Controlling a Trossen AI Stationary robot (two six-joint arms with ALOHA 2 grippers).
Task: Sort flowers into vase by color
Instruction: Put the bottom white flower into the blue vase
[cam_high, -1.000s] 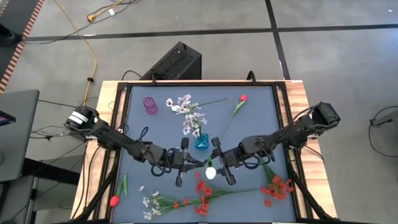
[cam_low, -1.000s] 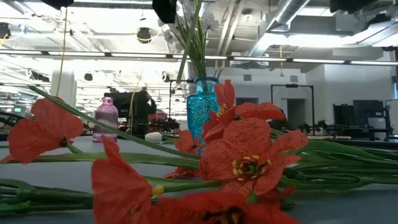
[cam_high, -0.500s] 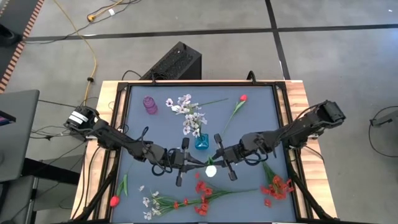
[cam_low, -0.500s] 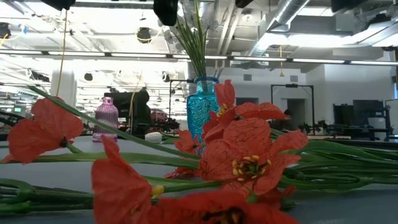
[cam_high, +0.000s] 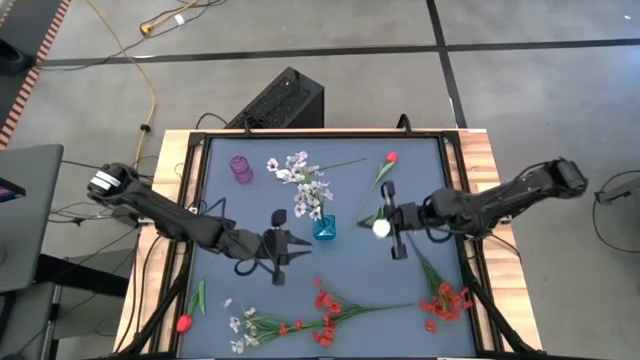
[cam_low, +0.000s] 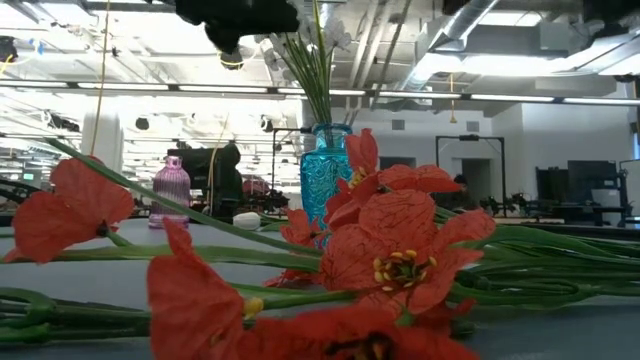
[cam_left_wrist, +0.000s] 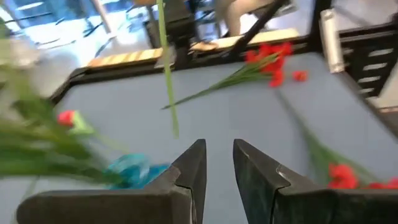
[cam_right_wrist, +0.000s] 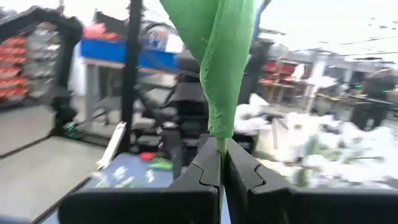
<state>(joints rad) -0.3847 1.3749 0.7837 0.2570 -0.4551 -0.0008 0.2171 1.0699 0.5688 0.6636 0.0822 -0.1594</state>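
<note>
My right gripper is shut on a white flower, whose bloom shows beside it, right of the blue vase. The vase stands mid-table with white sprays in it. My left gripper hovers left of the vase, open, with nothing between its fingers. A purple vase stands at the far left. Red flowers and white sprays lie along the near edge. A red tulip lies at the far right. My right gripper pinches the white flower's green stem between its two fingers, just where a broad green leaf begins. The flower is lifted clear of the table, its bloom close beside the gripper.
More red blooms lie at the near right corner, and a red tulip at the near left. A black frame rims the table. Bare tabletop lies between the purple vase and my left arm. In the low view, red blooms fill the foreground.
My right gripper has shut on the white flower, taken it in the air from my left gripper and carried it toward the right and far edges. My left gripper has opened, let go of the stem and drawn back toward the left.
</note>
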